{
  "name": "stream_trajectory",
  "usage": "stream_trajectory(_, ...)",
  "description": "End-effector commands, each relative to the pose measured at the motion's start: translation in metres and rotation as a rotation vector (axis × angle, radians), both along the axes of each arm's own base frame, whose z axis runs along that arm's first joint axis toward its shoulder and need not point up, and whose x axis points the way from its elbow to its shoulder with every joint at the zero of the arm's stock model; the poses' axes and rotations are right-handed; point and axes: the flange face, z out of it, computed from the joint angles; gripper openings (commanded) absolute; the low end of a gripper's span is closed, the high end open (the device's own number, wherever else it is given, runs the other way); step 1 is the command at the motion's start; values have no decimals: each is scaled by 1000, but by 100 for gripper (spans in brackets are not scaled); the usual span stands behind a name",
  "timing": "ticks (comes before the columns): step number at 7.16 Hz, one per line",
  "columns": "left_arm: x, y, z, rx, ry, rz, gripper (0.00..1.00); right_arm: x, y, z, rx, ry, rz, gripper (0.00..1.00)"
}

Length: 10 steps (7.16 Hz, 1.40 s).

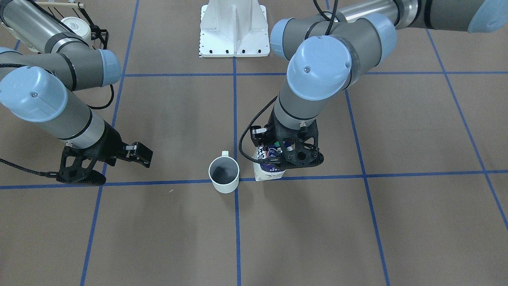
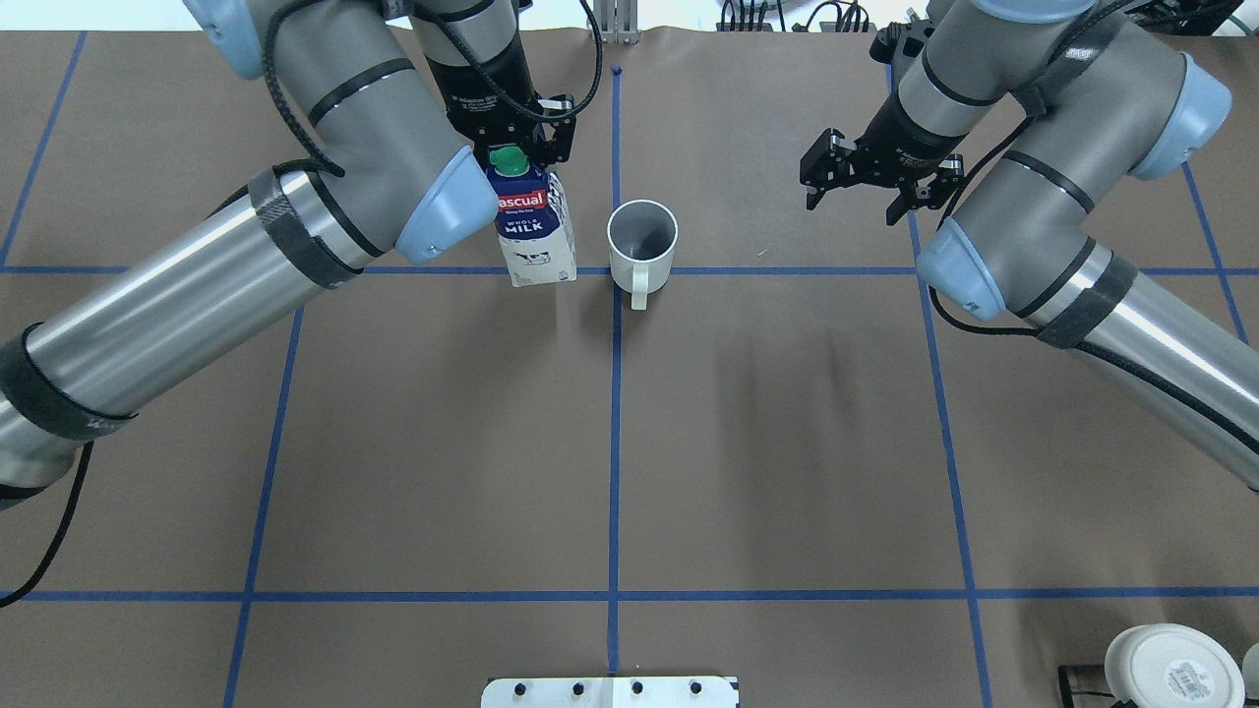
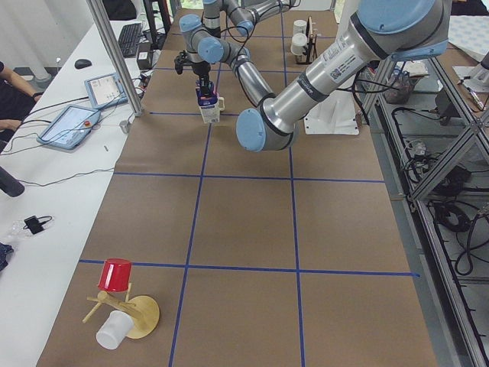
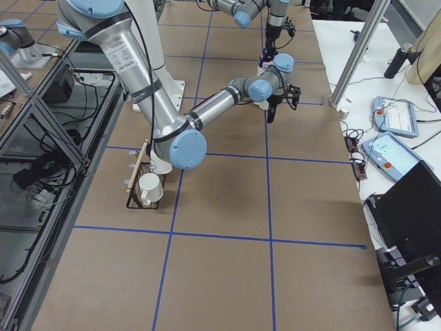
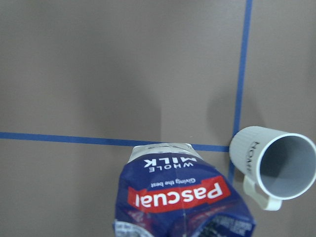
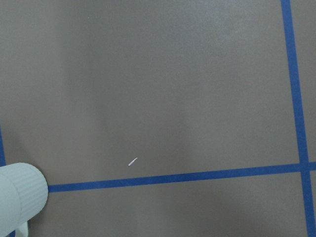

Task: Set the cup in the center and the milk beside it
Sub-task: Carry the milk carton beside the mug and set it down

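- brown table [image 2: 787,442], blue tape grid
- cup [image 2: 641,246] upright on the centre line crossing
- milk [image 2: 532,221] standing just beside it, not touching
- left gripper [image 2: 521,147] clamped on milk top
- right gripper [image 2: 854,205] jaws apart, holding nothing

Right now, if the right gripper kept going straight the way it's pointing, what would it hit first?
Most likely the bare table, near a blue tape line. The right gripper points downward with nothing under it; the cup sits off to one side.
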Motion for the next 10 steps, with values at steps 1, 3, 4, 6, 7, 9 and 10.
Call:
stream_trajectory(1,33,-2,5,12,0,-19,0,0,0,1,-3,1,1,100)
stream_trajectory(3,44,3,10,19,-14,-19,9,0,0,1,-3,1,1,100)
stream_trajectory(4,44,3,9,16,-13,-22,25,0,0,0,-2,0,1,100)
stream_trajectory(6,51,6,8,20,-7,-117,98,0,0,-1,0,1,2,100)
stream_trajectory(7,50,7,4,35,12,-122,98,-1,0,-2,1,-1,-1,100)
stream_trajectory(9,12,1,-1,40,21,-157,98,2,2,-2,-1,-8,-2,100)
stream_trajectory(10,-25,0,-3,14,12,-182,98,2,3,-6,9,-12,-2,100)
